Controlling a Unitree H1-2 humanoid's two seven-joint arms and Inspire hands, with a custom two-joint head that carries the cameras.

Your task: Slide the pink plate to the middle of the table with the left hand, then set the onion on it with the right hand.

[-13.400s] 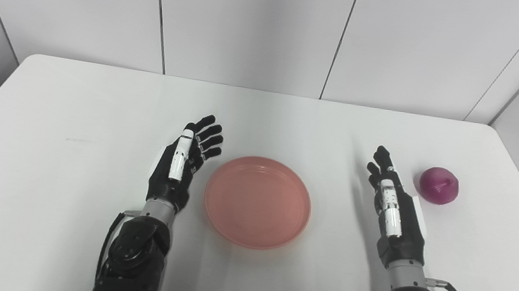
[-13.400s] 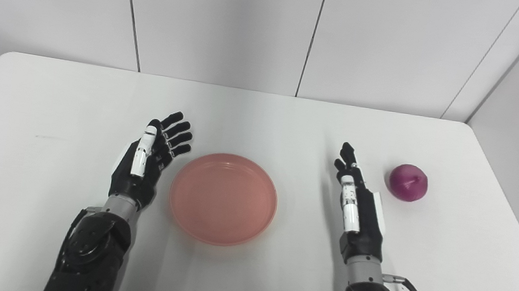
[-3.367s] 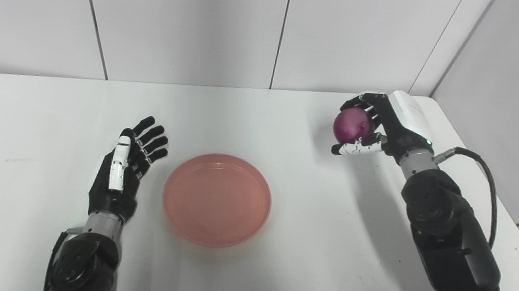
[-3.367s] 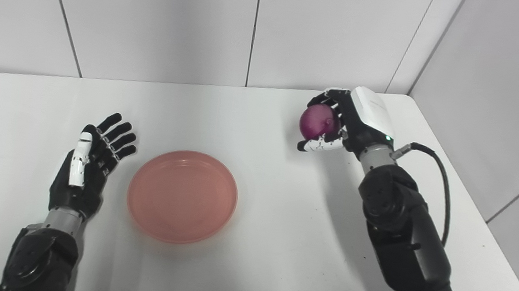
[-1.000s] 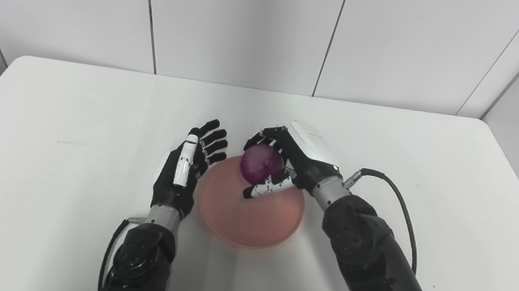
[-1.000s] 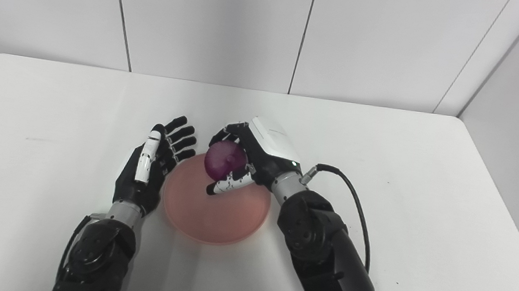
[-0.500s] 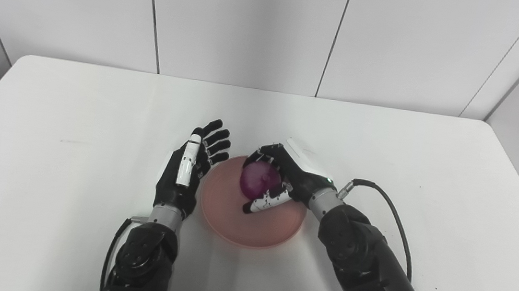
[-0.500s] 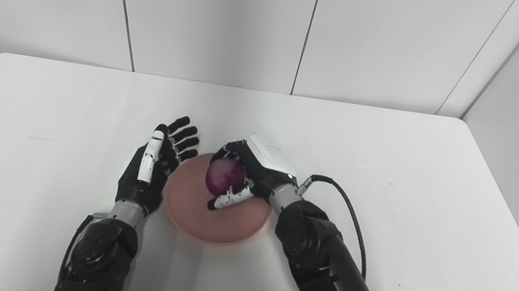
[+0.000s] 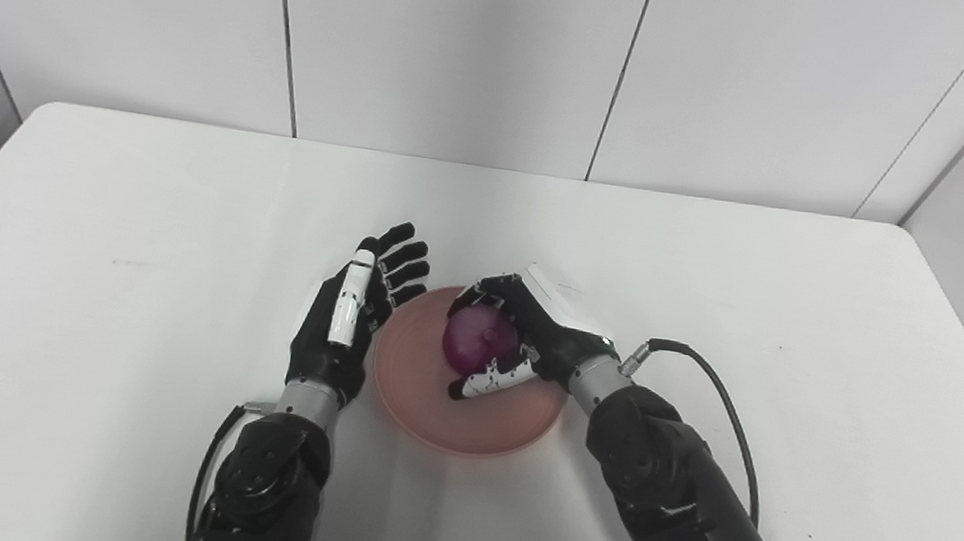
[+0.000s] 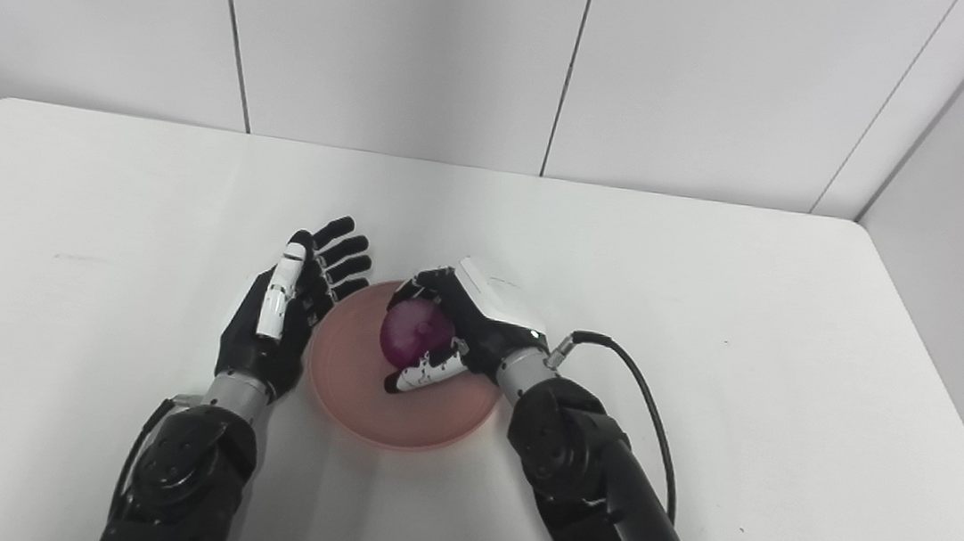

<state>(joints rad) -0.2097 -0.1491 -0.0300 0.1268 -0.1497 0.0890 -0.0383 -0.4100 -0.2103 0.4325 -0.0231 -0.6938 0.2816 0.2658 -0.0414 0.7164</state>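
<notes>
In the left eye view, a pink plate sits near the middle of a white table, in front of a wall of pale panels. The right hand reaches over the plate from the right, its fingers and thumb curled around a purple onion, which it holds over the plate's inner part; whether the onion touches the plate's surface cannot be told. A black cable loops out from the right wrist over the table. The left hand rests just beside the plate's left rim, holding nothing, its fingers spread and pointing away from the robot toward the wall; whether it touches the rim is not clear. In the right eye view, the same scene shows a little shifted: the plate lies between the 2 arms, the onion is wrapped by the right hand with the thumb under its near side, and the left hand lies with fingers apart and empty close by the plate's left edge.
</notes>
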